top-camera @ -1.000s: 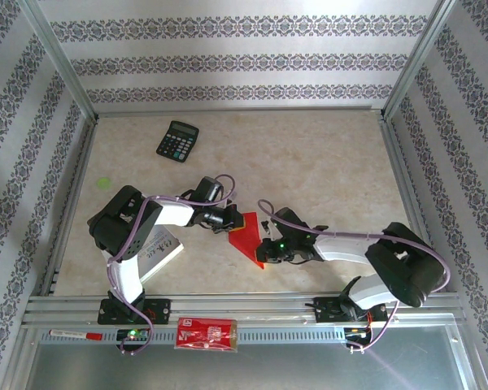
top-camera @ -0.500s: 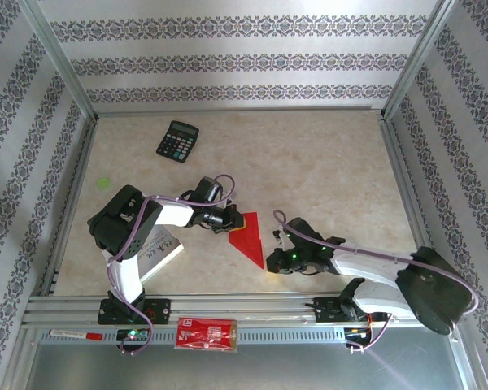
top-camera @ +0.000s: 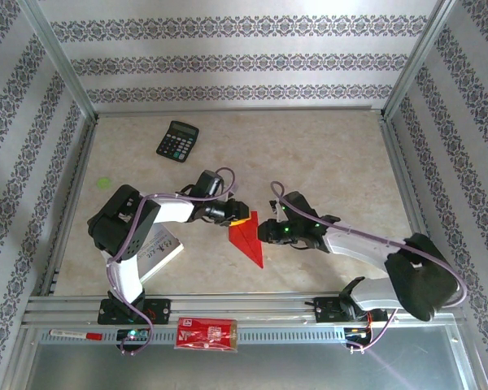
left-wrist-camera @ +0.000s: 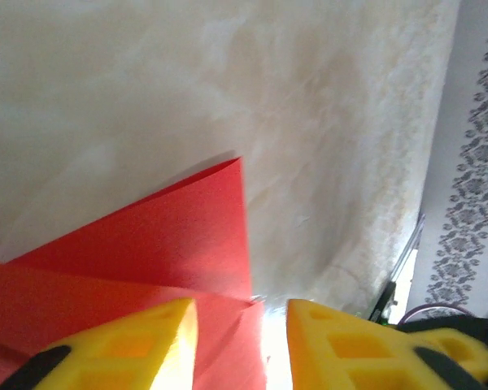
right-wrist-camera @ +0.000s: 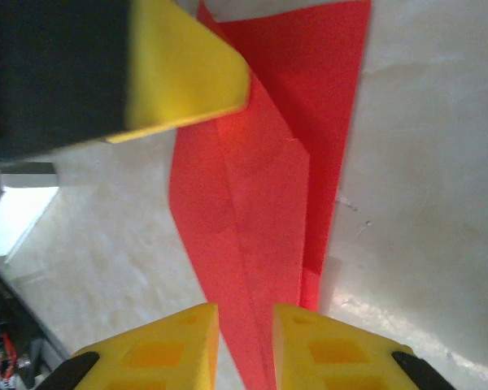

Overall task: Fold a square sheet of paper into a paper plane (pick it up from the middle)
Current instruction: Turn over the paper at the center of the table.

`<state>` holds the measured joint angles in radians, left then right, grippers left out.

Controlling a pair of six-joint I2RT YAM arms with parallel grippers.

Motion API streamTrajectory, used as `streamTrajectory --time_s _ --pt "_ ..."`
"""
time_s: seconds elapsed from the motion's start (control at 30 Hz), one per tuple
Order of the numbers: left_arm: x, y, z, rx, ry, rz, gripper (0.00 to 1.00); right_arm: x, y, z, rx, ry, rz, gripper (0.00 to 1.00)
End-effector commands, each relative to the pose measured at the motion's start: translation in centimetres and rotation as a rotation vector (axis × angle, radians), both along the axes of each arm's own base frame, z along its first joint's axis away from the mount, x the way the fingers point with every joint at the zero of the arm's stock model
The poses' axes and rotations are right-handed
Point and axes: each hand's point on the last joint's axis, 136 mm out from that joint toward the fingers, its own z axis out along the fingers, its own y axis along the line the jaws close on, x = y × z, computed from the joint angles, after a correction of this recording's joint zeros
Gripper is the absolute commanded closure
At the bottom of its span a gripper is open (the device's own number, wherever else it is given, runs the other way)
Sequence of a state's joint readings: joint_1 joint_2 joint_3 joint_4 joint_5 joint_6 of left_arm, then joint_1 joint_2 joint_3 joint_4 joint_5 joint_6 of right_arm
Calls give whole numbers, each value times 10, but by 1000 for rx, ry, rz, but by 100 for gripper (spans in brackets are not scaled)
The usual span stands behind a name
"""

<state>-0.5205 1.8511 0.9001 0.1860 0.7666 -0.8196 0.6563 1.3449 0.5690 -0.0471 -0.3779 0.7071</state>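
The left gripper (top-camera: 237,218), clamped a second ago, now stands with jaws parted over the wide end of the paper plane (top-camera: 248,241). The plane lies flat on the desk (top-camera: 309,162), midway along and toward the near edge. The right gripper (top-camera: 263,231), pulled away moments earlier, is back at the plane's right edge, jaws slightly apart. Both are probably releasing a pressed crease.

The left pincer (left-wrist-camera: 240,341) stands parted over the red paper plane (left-wrist-camera: 171,236) lying on the beige table (left-wrist-camera: 268,97).
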Motion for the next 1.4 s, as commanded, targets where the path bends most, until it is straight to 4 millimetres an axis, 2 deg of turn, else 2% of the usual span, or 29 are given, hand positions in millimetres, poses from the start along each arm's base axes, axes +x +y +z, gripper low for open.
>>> streamTrajectory --time_s 0.0,0.2,0.43,0.77,1.07,1.2,1.37 --pt "16 5 32 -29 -56 26 61 16 5 -1 -18 -46 10 74" --pt "22 19 41 -19 -72 56 58 27 18 -12 -26 -36 39 73" --pt "19 28 36 -1 -64 69 58 31 22 -24 -42 -26 62 72" --pt "16 32 36 1 -65 73 58 37 15 -20 -53 -53 48 68" --pt "15 36 33 1 -57 84 58 35 14 -27 -52 -30 55 64" --pt "15 36 33 -1 -54 85 58 33 16 -28 -36 -21 52 64" --pt "15 36 30 -4 -44 85 59 31 23 -28 8 -6 61 69"
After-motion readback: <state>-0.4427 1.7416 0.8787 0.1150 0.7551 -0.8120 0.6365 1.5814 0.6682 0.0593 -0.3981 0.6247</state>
